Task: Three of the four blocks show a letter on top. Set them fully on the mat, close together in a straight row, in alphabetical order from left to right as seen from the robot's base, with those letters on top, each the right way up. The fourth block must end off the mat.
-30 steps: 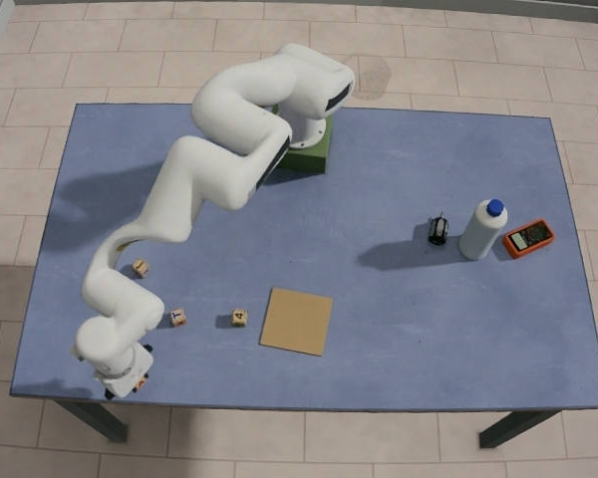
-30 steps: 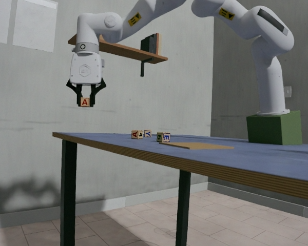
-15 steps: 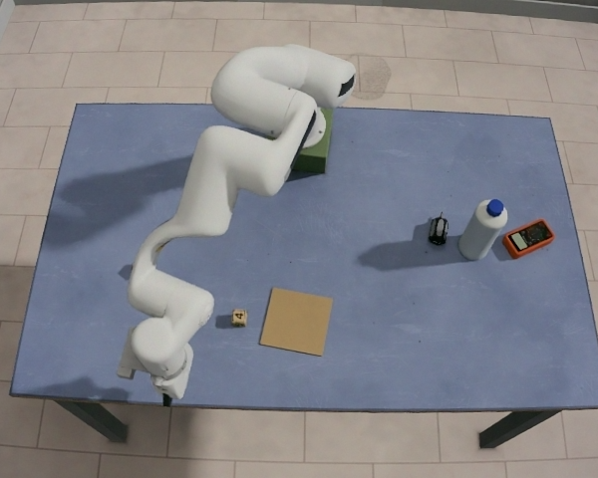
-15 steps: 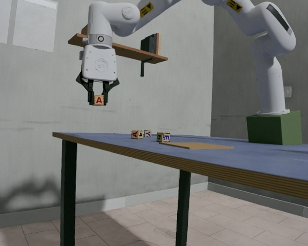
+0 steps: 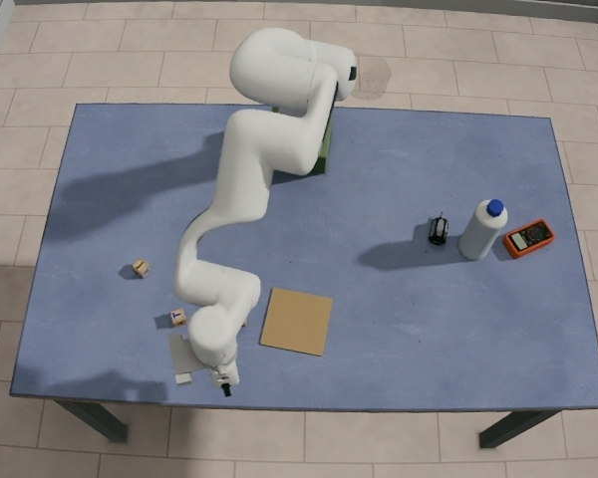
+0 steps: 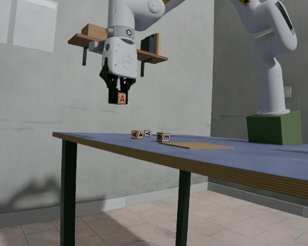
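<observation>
My gripper (image 6: 118,98) is shut on a wooden block (image 6: 121,98) whose side shows a red A, and holds it high above the table. In the overhead view the gripper (image 5: 226,386) hangs over the front left edge and hides the held block. The tan mat (image 5: 296,320) lies flat to its right and also shows in the side view (image 6: 196,145). A block with a T on top (image 5: 177,316) sits left of the wrist, off the mat. Another block (image 5: 141,267) lies farther left. The side view shows three blocks on the table (image 6: 136,134), (image 6: 148,132), (image 6: 163,137), all off the mat.
A white bottle (image 5: 482,229), an orange multimeter (image 5: 528,237) and a small black object (image 5: 438,230) stand at the right. The green robot base (image 5: 324,148) is at the back. My arm covers part of the table left of the mat.
</observation>
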### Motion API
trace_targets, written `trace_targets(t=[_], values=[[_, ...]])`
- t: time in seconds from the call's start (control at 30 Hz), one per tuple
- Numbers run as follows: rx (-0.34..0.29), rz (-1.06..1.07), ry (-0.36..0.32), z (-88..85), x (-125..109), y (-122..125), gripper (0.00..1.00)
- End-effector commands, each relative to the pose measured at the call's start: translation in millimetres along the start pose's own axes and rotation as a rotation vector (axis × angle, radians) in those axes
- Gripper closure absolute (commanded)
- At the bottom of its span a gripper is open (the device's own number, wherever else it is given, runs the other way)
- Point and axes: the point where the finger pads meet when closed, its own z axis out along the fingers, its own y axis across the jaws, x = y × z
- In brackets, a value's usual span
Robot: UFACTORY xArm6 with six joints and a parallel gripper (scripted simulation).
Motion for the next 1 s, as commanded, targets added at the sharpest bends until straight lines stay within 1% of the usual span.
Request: trace_targets(t=[0.0,0.23,0.3,0.33,0.4,0.8,0.87,0.9,0.97], values=[[0.017,-0.138,0.006,-3.8,-26,1,0.72],[0.019,-0.358,0.009,-4.7,-69,9,0.72],[0.019,-0.358,0.009,-4.7,-69,9,0.72],[0.021,-0.45,0.01,-5.0,-87,14,0.72],[0.022,-0.49,0.01,-5.1,-94,16,0.72],[0.032,-0.869,0.014,-4.9,-163,45,0.72],[0.032,-0.869,0.014,-4.9,-163,45,0.72],[0.035,-0.945,0.015,-4.7,-176,52,0.72],[0.037,-1.001,0.015,-4.4,-186,58,0.72]])
